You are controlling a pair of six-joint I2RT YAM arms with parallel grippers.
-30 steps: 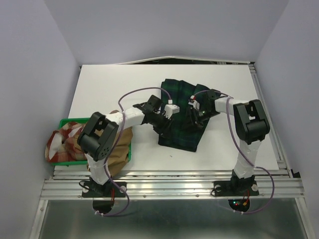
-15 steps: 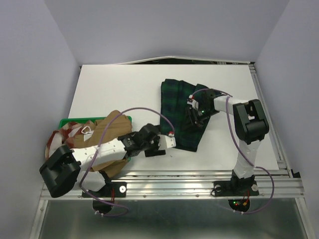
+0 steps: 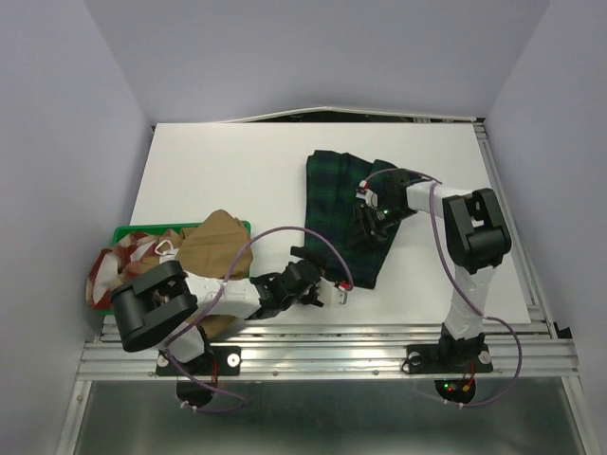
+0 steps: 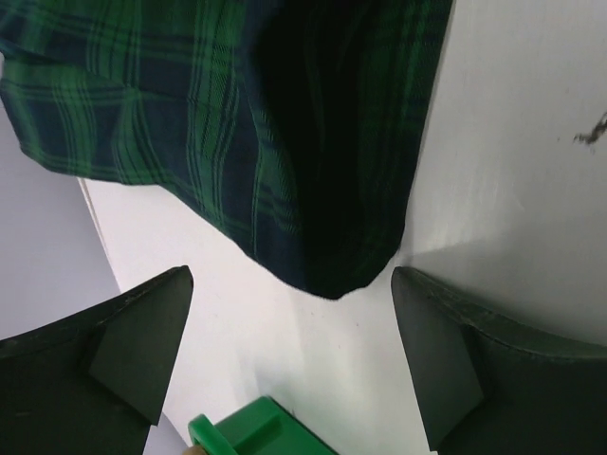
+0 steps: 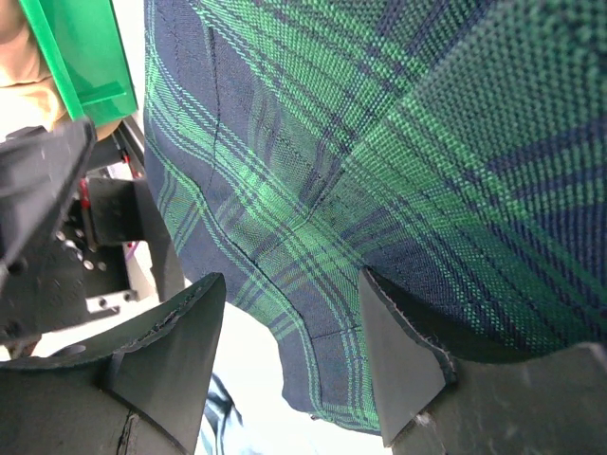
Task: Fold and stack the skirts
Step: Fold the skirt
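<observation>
Pale lavender walls (image 3: 313, 47) close round a white table (image 3: 218, 161), seen from above with my two bases at six o'clock. The dark green-and-navy tartan skirt (image 3: 332, 185) lies flat on the table toward three o'clock of its centre, a long folded shape that runs from twelve to six, with a second flap spreading off at its two o'clock.

My left gripper (image 4: 290, 275) sits low over the bare table, at about eight o'clock of the tartan's near hem. Its fingers (image 4: 142, 351) are spread wide with nothing between them. From my left wrist I see the hem's rounded corner lying just ahead of the tips, apart from both, and a shadowed fold running up the cloth toward twelve.

My right gripper (image 5: 289, 278) is down over the tartan, toward three o'clock of the cloth's middle. Its fingers stand partway apart, and green-and-navy weave with a seam fills the gap beyond them. No cloth is pinched between them that I can see, and I cannot tell whether the tips touch the cloth.

A green plastic tray (image 3: 133, 230) sits at eight o'clock of the table, at its edge. The tan-brown skirt (image 3: 216, 242) is heaped over the tray's three o'clock end, and the red-and-cream checked skirt (image 3: 114, 270) spills over its nine o'clock side.
</observation>
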